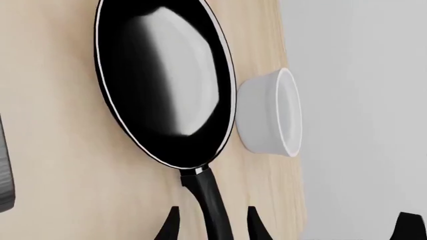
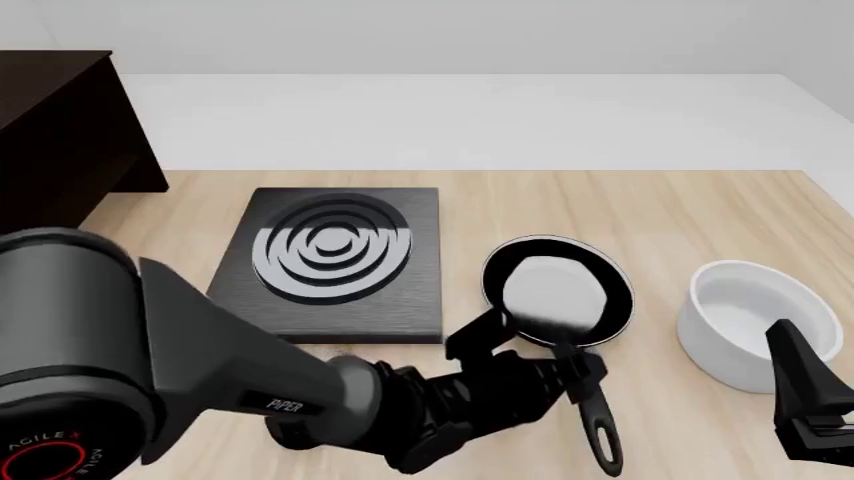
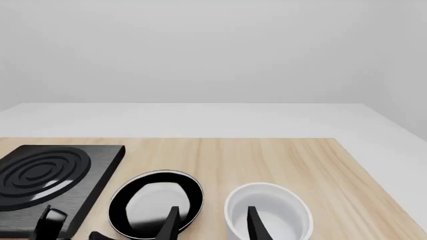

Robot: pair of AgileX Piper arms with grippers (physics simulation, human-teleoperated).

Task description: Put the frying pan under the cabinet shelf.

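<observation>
I had the frying pan (image 2: 558,292) flat on the table, just beside the stove plate (image 2: 340,262), on the side toward the white bowl (image 2: 743,322), its handle pointing back toward me. The cabinet shelf (image 2: 60,135) stood well apart, beyond the stove plate's far side, at the table's left rear corner.

Left gripper (image 1: 212,226) was at the handle (image 1: 212,207): the wrist view showed one finger on each side of it, with narrow gaps, so parted and not yet clamped as far as I could judge. Right gripper (image 3: 212,224) hung parted and empty above the bowl's near rim.

Handling, my guess: pan rigid, moderately heavy, weight sitting forward in the bowl of it, so a grip on the thin handle would let it droop or twist. The handle looked smooth and likely slick. I judged the best hold close to the pan body, squeezed firmly, pan kept level and low for sliding under the shelf.
</observation>
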